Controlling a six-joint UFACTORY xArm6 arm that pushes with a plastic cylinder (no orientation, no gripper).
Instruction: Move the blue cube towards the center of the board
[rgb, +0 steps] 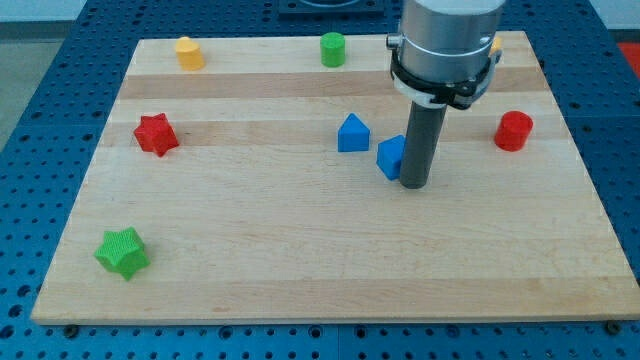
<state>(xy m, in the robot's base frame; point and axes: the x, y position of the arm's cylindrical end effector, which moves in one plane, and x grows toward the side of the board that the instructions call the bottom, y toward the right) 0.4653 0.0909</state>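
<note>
The blue cube (390, 157) lies a little right of the board's middle, partly hidden behind my rod. My tip (414, 184) rests on the wooden board (300, 250) and touches the cube's right side. A second blue block (352, 133), shaped like a small house, sits just left of and above the cube, apart from it.
A red star (156, 134) lies at the left and a green star (122, 252) at the lower left. A yellow cylinder (189, 52) and a green cylinder (333, 48) stand along the top edge. A red cylinder (514, 131) stands at the right. A yellow block (496, 46) peeks out behind the arm.
</note>
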